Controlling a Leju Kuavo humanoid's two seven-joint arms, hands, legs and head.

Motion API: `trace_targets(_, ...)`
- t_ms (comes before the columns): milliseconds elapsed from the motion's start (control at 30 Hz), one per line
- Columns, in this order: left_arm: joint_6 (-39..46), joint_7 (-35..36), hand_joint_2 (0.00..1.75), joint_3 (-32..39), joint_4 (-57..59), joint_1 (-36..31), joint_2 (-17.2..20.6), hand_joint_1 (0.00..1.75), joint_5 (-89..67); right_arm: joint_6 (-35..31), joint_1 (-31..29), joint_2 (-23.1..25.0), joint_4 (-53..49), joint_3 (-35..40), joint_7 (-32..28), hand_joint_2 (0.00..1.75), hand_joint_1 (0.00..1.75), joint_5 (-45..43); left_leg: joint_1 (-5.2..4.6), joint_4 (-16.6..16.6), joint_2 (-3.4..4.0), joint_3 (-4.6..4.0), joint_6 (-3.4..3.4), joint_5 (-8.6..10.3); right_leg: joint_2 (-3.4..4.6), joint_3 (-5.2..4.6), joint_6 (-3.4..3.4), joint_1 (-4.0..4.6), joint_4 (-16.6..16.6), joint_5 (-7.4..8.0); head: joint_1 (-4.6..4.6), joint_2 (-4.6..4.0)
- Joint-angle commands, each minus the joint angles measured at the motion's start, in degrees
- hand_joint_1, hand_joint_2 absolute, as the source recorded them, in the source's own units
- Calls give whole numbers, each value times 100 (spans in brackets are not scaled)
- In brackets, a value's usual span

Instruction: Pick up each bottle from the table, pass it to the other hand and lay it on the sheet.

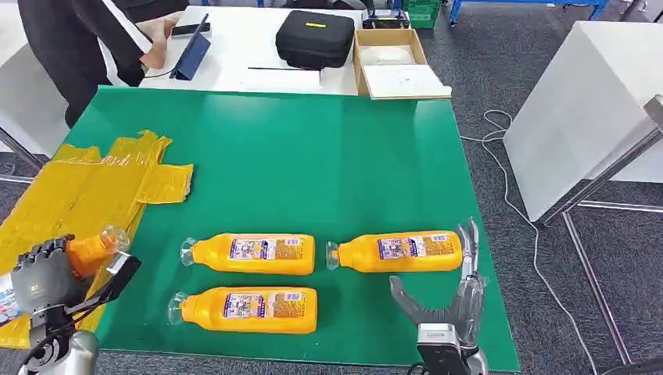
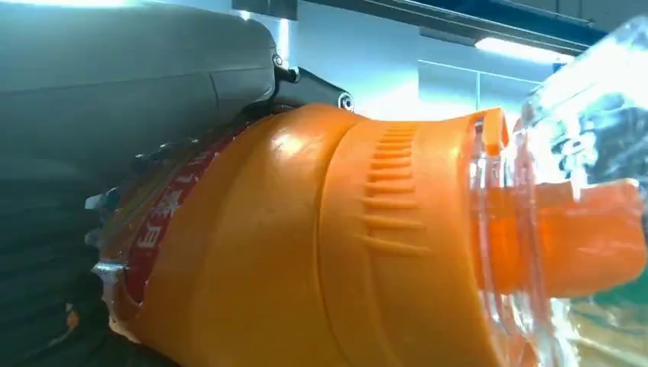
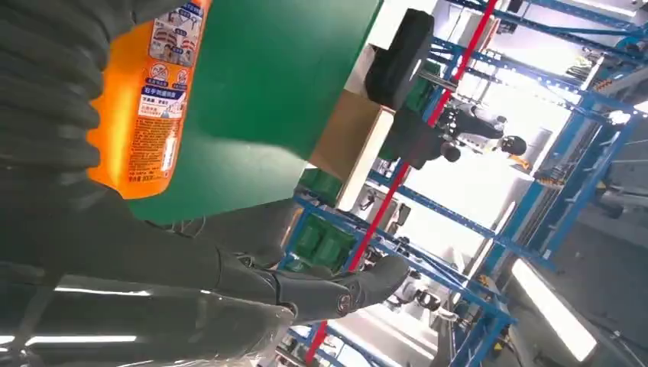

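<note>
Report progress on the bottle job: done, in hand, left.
Done: no bottle lies on the yellow sheet yet. In hand: the left hand holds one bottle above the sheet's near end. The right hand is open beside the right-most bottle. Left: that one and two more, and, on the green table.

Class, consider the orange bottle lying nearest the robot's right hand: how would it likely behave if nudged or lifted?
The bottle lies on its side on the smooth green mat, so a sideways nudge would probably roll it. If it is full, it is likely heavy for its size. Its glossy label may be slippery in the right hand.
</note>
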Motion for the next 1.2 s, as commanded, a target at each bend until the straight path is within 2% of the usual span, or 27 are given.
trace_targets(33,7,25,175,-223,315,-31,-27,175,-28,71,-183,73,290,-150,14,175,0,24,-1,-7,-7,25,-12,-4,-9,25,0,-2,-5,-6,0,0)
trace_targets(133,7,205,175,-457,418,-109,-85,175,-180,99,-169,104,292,-239,-5,175,0,55,-1,-7,-16,23,-11,-3,-18,26,0,-2,-5,-7,0,0)
trace_targets(167,7,245,175,-493,457,-144,-92,145,-197,105,-174,106,301,-244,-8,175,0,57,-2,-6,-16,12,-7,1,-17,14,0,-3,-5,-4,0,0)
trace_targets(200,7,291,175,-576,463,-156,-97,12,-160,111,-184,118,337,-251,-18,175,0,60,-3,-8,-25,23,-11,0,-28,27,0,-3,-6,-8,0,0)
trace_targets(233,7,307,175,-642,455,-153,-95,0,-78,111,-193,137,375,-252,-32,175,0,62,-2,-7,-17,15,-8,1,-20,17,0,-2,-6,-4,0,0)
trace_targets(300,7,235,175,-617,451,-142,-111,0,23,100,-209,153,425,-245,-42,175,0,64,-2,-7,-26,32,-15,-4,-31,37,1,-2,-6,-11,0,0)
trace_targets(500,7,0,175,-486,432,-73,-164,0,184,120,-320,178,570,-270,-47,175,0,59,-1,-7,-7,13,-7,0,-11,13,0,-1,-6,-1,0,0)
trace_targets(700,7,-534,175,46,385,49,-371,0,388,206,-270,53,718,-297,-134,175,0,40,-2,-12,-7,48,-16,-10,-12,48,0,-3,-12,-11,-2,0)
trace_targets(800,7,-578,175,96,357,63,-403,0,393,198,-246,35,715,-296,-146,175,0,36,-2,-10,-7,32,-10,-6,-11,33,2,-2,-11,-7,0,0)
trace_targets(933,7,-1810,175,927,820,-165,-763,0,1082,-121,12,-196,477,-253,29,175,0,281,-3,-10,-13,36,-11,-8,-18,37,2,-3,-11,-10,0,0)
trace_targets(1000,7,-2402,175,651,1417,-340,-772,0,1956,-220,26,-343,378,-380,684,175,0,1149,-8,-14,-25,37,-9,-4,-30,40,3,-8,-12,-12,0,0)
trace_targets(1033,-264,-2442,175,-165,1492,-279,-721,0,2823,-239,19,-436,302,-487,1090,175,0,1823,-12,-14,-35,23,-5,3,-39,27,4,-12,-9,-8,-2,0)
trace_targets(1100,-319,-1772,175,-1078,922,33,-667,0,3209,-161,18,-460,231,-587,1121,175,0,1857,-10,-9,-41,15,-4,5,-44,20,5,-9,-8,-7,-2,0)
trace_targets(1200,-290,-1655,175,-1273,932,81,-565,0,3349,-165,12,-418,257,-586,1109,175,0,1869,-7,-1,-24,9,-6,0,-28,10,2,-3,-5,-4,0,0)
